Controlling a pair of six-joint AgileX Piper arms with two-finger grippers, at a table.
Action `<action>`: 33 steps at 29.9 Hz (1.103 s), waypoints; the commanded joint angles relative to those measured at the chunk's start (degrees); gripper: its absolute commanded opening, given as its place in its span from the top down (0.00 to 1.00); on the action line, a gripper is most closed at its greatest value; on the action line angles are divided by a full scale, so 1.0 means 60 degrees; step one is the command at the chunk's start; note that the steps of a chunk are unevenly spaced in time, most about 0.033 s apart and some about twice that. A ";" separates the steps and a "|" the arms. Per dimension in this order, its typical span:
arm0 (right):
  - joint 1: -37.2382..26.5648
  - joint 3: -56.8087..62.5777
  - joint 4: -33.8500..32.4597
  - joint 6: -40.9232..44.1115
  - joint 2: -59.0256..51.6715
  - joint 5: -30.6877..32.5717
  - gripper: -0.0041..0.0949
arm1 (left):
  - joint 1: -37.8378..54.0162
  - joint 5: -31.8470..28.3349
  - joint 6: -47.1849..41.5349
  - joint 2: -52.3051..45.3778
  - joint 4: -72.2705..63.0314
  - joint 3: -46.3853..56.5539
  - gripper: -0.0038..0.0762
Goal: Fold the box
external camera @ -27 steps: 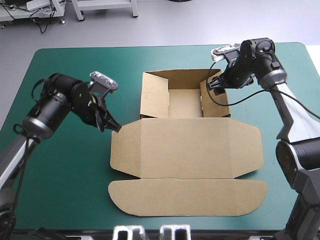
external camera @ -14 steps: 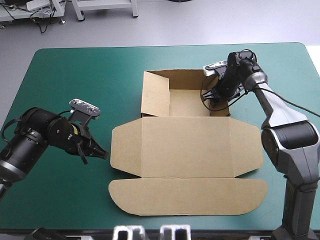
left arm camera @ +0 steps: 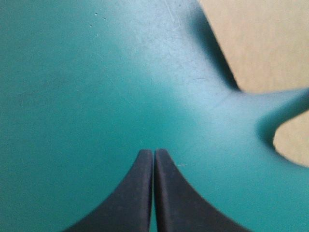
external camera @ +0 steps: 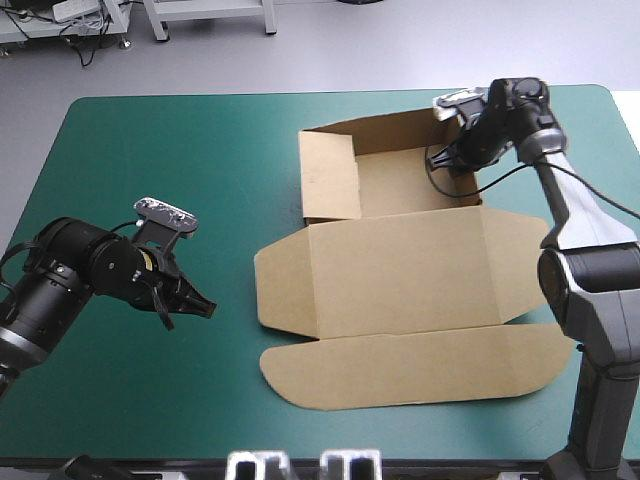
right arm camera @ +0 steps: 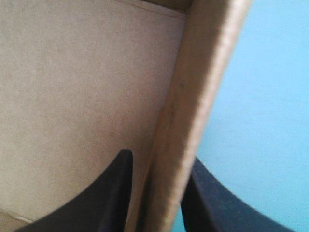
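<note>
From above, the box (external camera: pixel 400 270) lies long across the desk (external camera: pixel 150 150). The right claw (external camera: pixel 462 160) is at its far right wall and the left claw (external camera: pixel 195 305) is well apart.

In the left wrist view, our left claw (left arm camera: pixel 153 155) is pressed together, with the box ahead and off to one side.

In the right wrist view, our right claw (right arm camera: pixel 159 164) pinches that wall, so we judge this arm the nearer.

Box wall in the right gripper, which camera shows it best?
Right wrist view: the box wall stands between the right gripper jaws, one each side. High view shows the whole box, the grip small. Left wrist view catches only flat flap edges.
</note>
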 commanded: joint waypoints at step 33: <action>-0.5755 -0.1845 0.0118 -0.0387 0.0600 0.0531 0.18 | -0.0009 0.0412 -0.0364 -0.0216 0.0466 -0.0231 0.96</action>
